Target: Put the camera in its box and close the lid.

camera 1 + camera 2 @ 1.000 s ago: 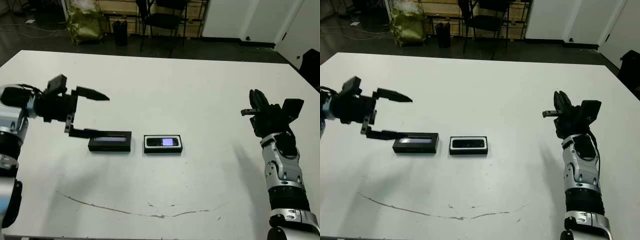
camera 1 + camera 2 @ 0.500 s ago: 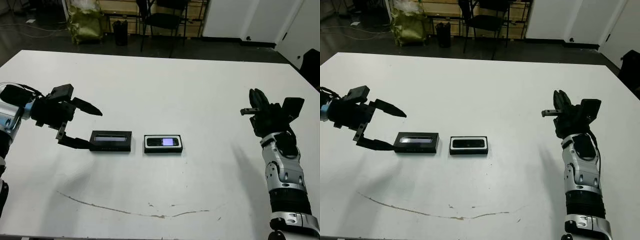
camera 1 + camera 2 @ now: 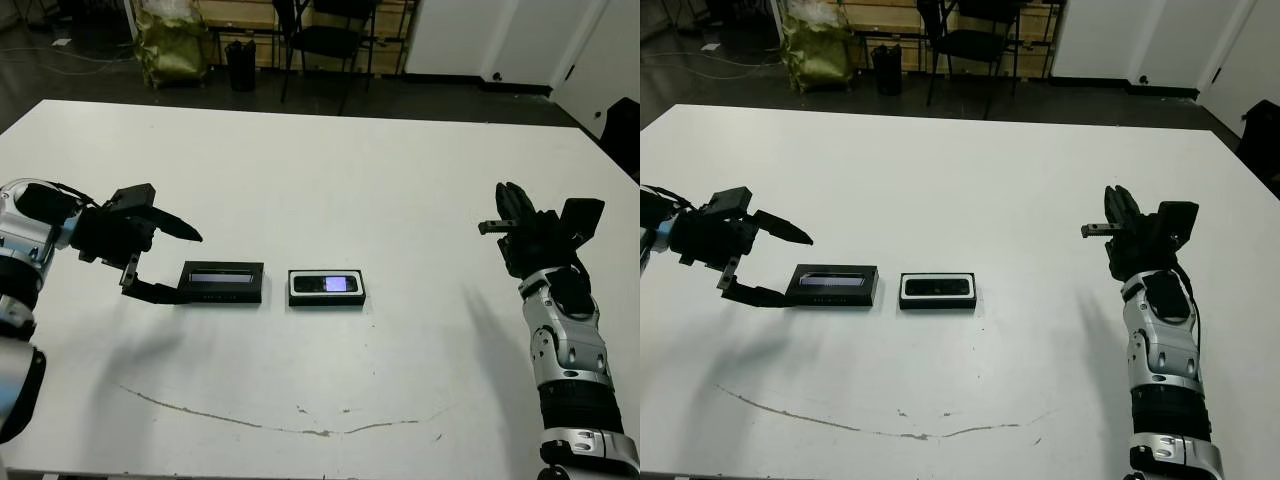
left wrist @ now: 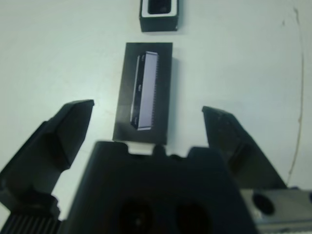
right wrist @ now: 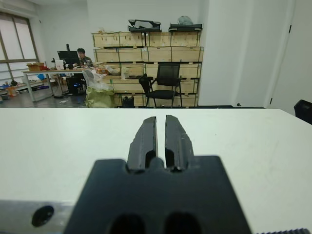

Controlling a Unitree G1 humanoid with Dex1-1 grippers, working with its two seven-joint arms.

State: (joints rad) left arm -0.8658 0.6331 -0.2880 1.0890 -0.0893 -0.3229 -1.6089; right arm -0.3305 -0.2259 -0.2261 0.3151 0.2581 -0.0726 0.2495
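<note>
Showing lid (image 4: 144, 91) centred before left tool (image 4: 148, 126)

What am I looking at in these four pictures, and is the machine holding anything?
A two-armed humanoid robot stands at a white table. The two wide pictures come from its head, looking down; the other two come from cameras on its wrists, looking along each claw. The left claw is open, close beside the flat black rectangular lid with its pale glossy strip, and grips nothing. Next to the lid lies the shallow black box with white lining, and the slim black bar-shaped camera lies inside it. The right claw is shut and empty, raised far off to the side. Its wrist view shows a room with a person at a desk.
</note>
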